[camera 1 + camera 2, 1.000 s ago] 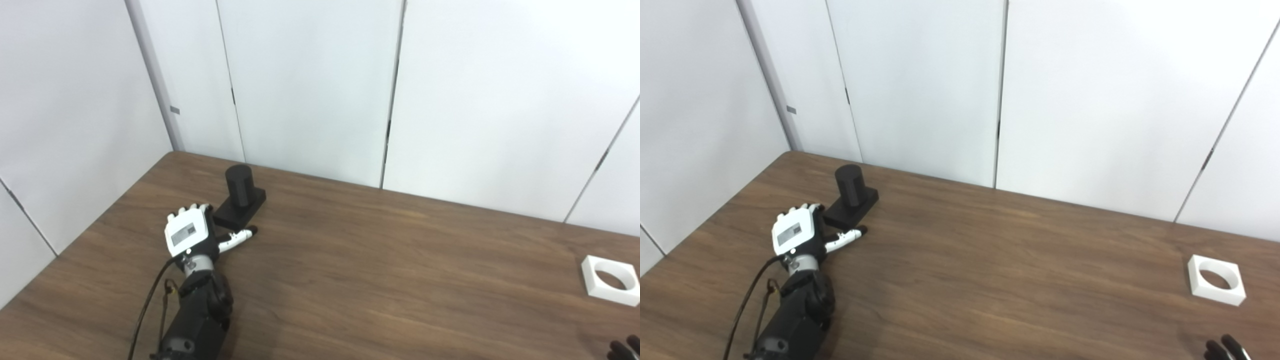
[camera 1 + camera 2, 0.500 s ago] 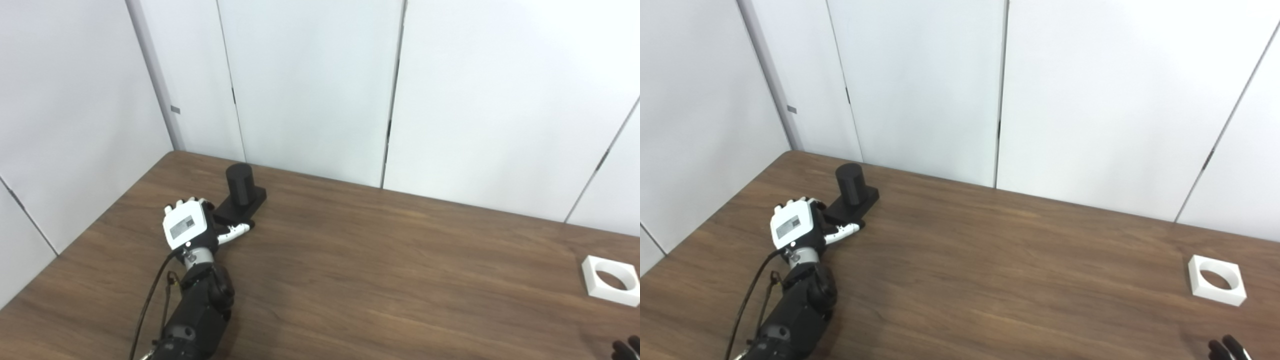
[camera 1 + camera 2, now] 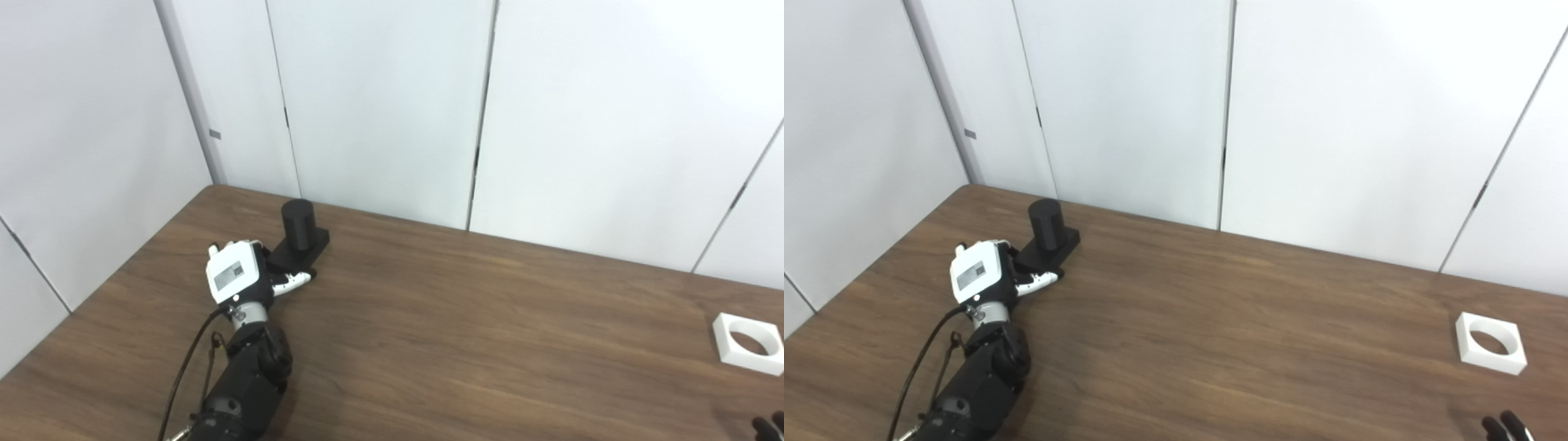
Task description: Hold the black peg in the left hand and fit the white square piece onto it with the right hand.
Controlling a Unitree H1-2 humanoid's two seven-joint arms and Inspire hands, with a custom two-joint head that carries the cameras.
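Peg upright on its black base at the table's far left, looking rigid and bottom-heavy; best gripped by the base. Left hand closing around that base, grasp unconfirmed. White square piece far right, well apart; right hand barely visible, state unclear.

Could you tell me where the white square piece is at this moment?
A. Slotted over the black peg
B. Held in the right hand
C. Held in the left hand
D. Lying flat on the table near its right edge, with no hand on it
D. The white square piece lies flat on the table, far from the black peg, and only the fingertips of the right hand show below it.
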